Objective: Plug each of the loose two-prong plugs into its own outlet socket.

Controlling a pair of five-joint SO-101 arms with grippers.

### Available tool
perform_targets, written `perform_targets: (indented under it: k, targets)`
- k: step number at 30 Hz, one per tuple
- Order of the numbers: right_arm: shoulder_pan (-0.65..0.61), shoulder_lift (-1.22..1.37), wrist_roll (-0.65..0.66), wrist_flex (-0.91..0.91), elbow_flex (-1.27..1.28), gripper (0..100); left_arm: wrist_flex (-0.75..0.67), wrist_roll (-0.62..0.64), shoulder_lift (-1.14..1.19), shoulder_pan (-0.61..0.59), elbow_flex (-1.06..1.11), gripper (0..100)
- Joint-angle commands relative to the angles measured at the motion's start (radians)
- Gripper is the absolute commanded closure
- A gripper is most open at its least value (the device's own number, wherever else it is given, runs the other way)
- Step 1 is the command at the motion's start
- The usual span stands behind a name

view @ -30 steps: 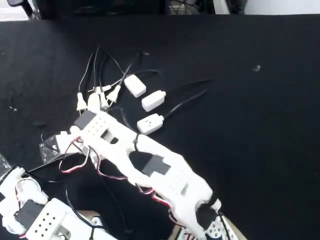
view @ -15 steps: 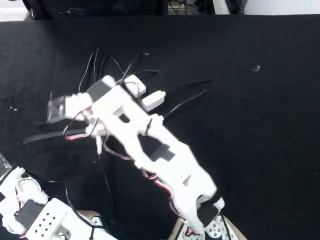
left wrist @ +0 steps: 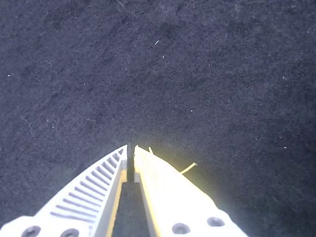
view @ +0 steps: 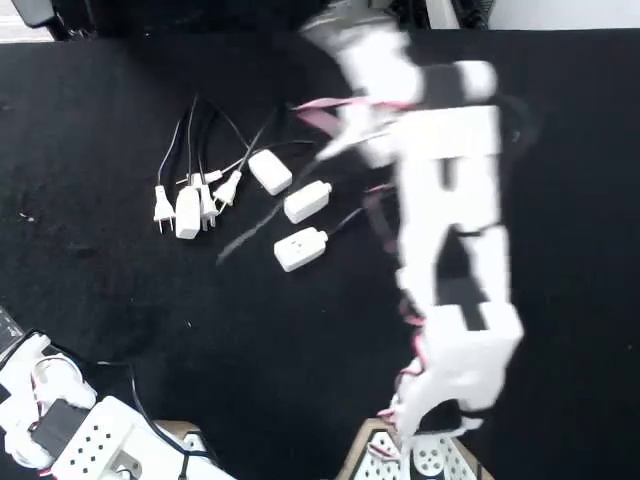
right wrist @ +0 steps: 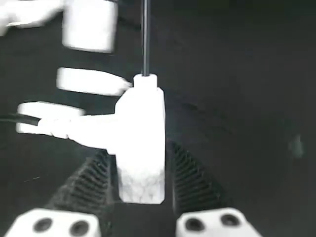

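Right wrist view: corded white block (right wrist: 140,113) gripped between fingers of right end effector (right wrist: 140,150). Left wrist view: left end effector (left wrist: 131,148) closed, empty, over counter (left wrist: 197,74).

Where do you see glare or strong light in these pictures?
Left wrist view: one finger of the left tool glows bright against the dark table. Right wrist view: the white corded piece in the right tool is washed out by light. High view: no glare on the black table.
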Motion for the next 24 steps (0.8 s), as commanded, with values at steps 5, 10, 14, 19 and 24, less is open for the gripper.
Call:
perform_targets:
  k: [5,10,14,19,24]
  targets:
    - [0.463,0.071,-0.058,-0.031,-0.058,98.8,0.0,-0.006,-0.014,0.005,0.016,97]
    - [0.603,0.208,-0.014,-0.157,-0.056,98.8,0.003,-0.006,-0.014,0.042,0.018,97]
    - [0.603,0.314,-0.005,-0.219,-0.125,98.8,0.006,-0.006,-0.014,0.044,0.018,97]
    - [0.618,0.444,-0.014,-0.215,-0.311,98.6,0.006,-0.006,-0.014,0.038,0.018,97]
    - [0.618,0.498,-0.126,-0.038,-0.549,73.7,0.006,-0.006,-0.014,0.036,0.018,97]
